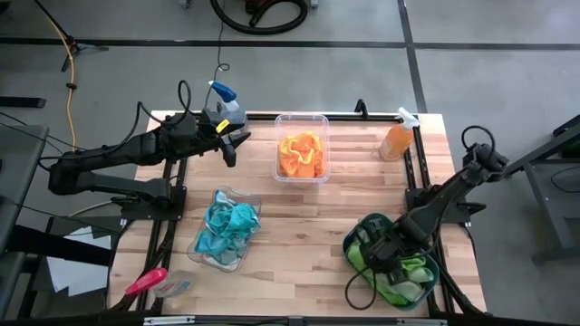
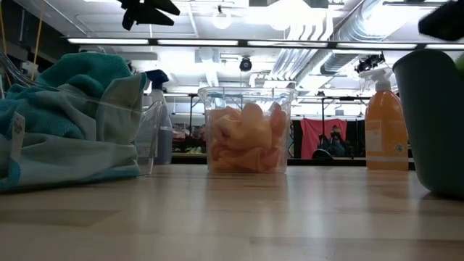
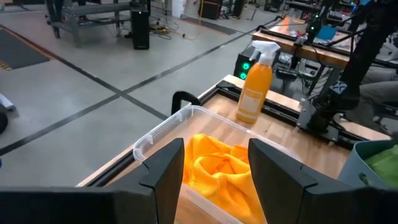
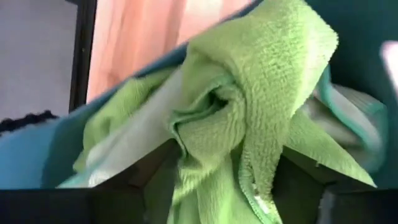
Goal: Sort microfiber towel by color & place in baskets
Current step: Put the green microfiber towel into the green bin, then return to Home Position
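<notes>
Orange towels (image 1: 302,156) fill the clear deep tub (image 1: 323,127), which also shows in the low view as the tub (image 2: 246,94) and past my left fingers as the tub (image 3: 155,134). Blue towels (image 1: 227,228) lie heaped in the shallow clear dish (image 1: 201,252). Lime green towels (image 1: 408,272) sit in the dark teal basin (image 1: 355,237). My left gripper (image 1: 234,142) hovers open, to the left of the tub. My right gripper (image 1: 385,258) is down inside the basin and open, with a bunched green towel (image 4: 249,93) between its fingers. My right gripper reaches down into the teal basin, its fingers on either side of a bunched fold of the green towel (image 4: 230,180). The towel rests on the other green cloths. Whether the fingers touch it, I cannot tell.
A blue-capped spray bottle (image 1: 225,98) stands at the far left corner beside my left gripper. An orange spray bottle (image 1: 397,138) stands at the far right. A pink-handled tool (image 1: 147,282) lies at the near left corner. Bare wood shows in the table's middle (image 1: 308,244).
</notes>
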`<state>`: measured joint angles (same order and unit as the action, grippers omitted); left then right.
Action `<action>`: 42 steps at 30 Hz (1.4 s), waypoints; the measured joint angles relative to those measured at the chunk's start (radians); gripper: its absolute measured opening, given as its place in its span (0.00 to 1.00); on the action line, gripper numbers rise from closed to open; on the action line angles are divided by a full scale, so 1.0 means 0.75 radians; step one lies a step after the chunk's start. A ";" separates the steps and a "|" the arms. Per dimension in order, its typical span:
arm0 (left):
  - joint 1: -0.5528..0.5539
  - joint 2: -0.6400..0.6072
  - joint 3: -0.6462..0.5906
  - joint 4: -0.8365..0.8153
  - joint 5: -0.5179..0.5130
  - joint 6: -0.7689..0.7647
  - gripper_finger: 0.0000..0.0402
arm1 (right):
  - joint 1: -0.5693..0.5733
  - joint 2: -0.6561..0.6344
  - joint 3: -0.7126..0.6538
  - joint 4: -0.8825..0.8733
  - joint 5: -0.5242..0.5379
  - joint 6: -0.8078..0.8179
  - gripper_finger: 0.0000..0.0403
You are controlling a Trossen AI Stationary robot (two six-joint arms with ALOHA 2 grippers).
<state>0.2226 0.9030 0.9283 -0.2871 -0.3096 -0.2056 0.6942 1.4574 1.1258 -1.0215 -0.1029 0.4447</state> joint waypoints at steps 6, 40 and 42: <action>-0.001 0.000 0.000 0.000 -0.002 0.106 0.42 | -0.001 -0.006 0.222 -0.347 0.049 0.000 0.64; -0.238 -0.086 0.001 0.286 0.307 0.032 0.42 | -0.773 -0.329 -0.123 0.901 0.260 -0.296 0.09; -0.247 -0.108 0.001 0.359 0.300 0.049 0.42 | -0.838 -0.329 -0.097 1.024 0.226 -0.347 0.03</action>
<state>0.0373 0.8216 0.9291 -0.0178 -0.0847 -0.1688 0.0657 1.2110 1.0531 -0.2537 0.0669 0.1844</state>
